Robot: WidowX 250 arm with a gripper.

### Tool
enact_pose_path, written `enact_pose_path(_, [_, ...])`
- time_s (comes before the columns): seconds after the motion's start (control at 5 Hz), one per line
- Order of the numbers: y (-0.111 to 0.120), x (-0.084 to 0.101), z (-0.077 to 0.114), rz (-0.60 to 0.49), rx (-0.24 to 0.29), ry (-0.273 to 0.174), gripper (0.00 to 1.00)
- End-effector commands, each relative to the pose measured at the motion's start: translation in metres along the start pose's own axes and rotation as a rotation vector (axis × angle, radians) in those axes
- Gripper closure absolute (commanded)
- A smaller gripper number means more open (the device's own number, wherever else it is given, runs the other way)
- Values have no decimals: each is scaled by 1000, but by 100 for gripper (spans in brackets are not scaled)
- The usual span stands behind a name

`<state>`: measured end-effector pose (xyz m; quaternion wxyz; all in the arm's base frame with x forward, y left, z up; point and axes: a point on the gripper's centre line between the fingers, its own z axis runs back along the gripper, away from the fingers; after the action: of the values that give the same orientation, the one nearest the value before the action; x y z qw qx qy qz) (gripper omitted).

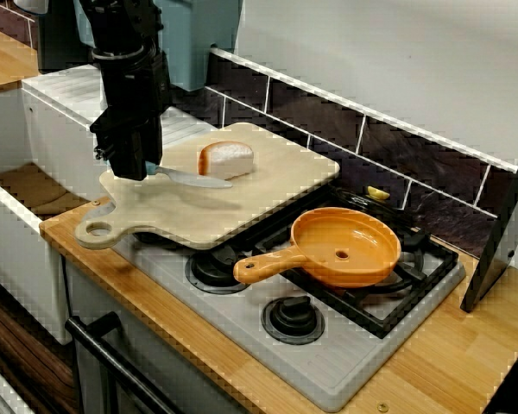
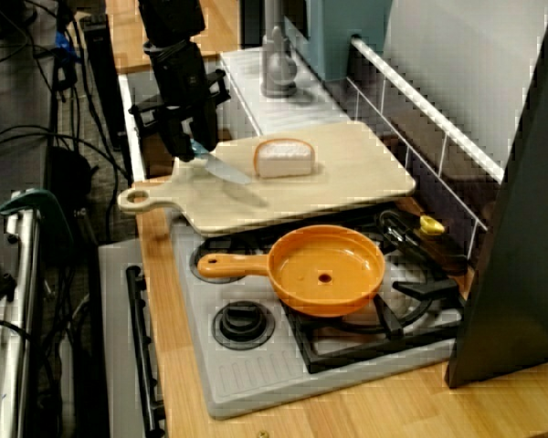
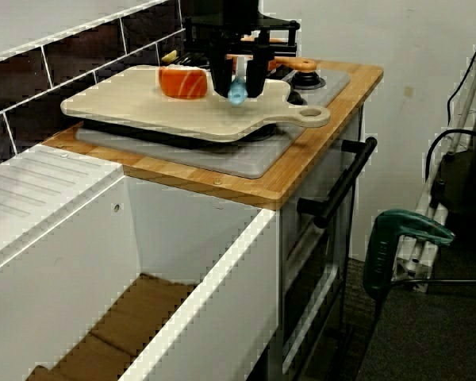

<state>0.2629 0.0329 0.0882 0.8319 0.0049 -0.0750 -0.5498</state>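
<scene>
gripper clenched on the handle of the knife, blade low over the cutting board, tip just beside the bread slice; a firm grip and a level blade would serve best, lest the knife twist

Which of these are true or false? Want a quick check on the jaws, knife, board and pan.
1. The jaws are shut on the handle of the knife. True.
2. The food piece sits in the pan. False: it lies on the cutting board.
3. The orange pan sits on the stove. True.
4. The cutting board lies in the sink. False: it rests on top of the stove, beside the pan.
5. The pan's handle points toward the tiled back wall. False: it points toward the front edge of the stove.
</scene>
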Motion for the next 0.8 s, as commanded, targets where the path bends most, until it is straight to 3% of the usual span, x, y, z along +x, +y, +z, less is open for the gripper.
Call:
enact_pose_path(0.0, [11, 2, 32, 51, 123, -20, 100])
enact_pose_path(0.4, [25, 5, 41, 154, 246, 44, 100])
enact_pose_path(0.6, [29, 2, 43, 213, 281, 39, 100])
